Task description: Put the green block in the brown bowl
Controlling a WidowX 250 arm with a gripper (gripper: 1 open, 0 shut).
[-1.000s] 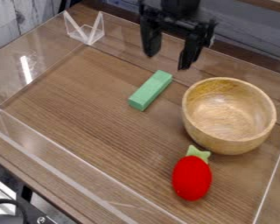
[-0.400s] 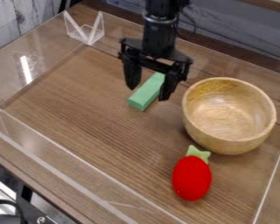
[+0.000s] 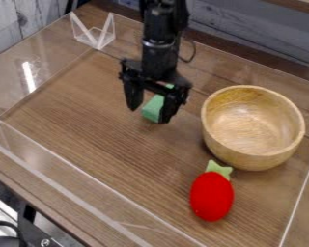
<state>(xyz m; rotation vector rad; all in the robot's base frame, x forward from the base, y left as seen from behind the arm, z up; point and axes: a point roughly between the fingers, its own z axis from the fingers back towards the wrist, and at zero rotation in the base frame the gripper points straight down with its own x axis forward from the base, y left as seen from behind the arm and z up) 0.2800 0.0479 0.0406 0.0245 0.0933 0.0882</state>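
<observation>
Wood-grain table (image 3: 80,145), dark brown, fenced by clear acrylic walls (image 3: 22,72) on the left and front edges. Small clear triangular piece (image 3: 93,32) standing at the far left corner.

Black arm coming straight down from the top edge, ending in gripper (image 3: 154,104) pointed down at the table. Fingers (image 3: 128,94) spread wide, one on each side of the green block (image 3: 154,108), straddling it. Contact between fingers and block not resolvable; no pinch visible. Fingertips low, at or just above table level.

Brown bowl (image 3: 254,152) right of centre, upright on the table, round, thick rim, light wood with visible grain. Inside bare. Just beside the gripper, to the right in the picture, not touching.

Red strawberry toy (image 3: 212,193) with green leafy top, lying near the front, just in front of the bowl's near-left rim, close to it; touching or not cannot be told.

Green block lying flat on the table between the fingers, left of the bowl, mostly hidden by the gripper; only a short light-green stretch visible in the gap. Outside the bowl.
</observation>
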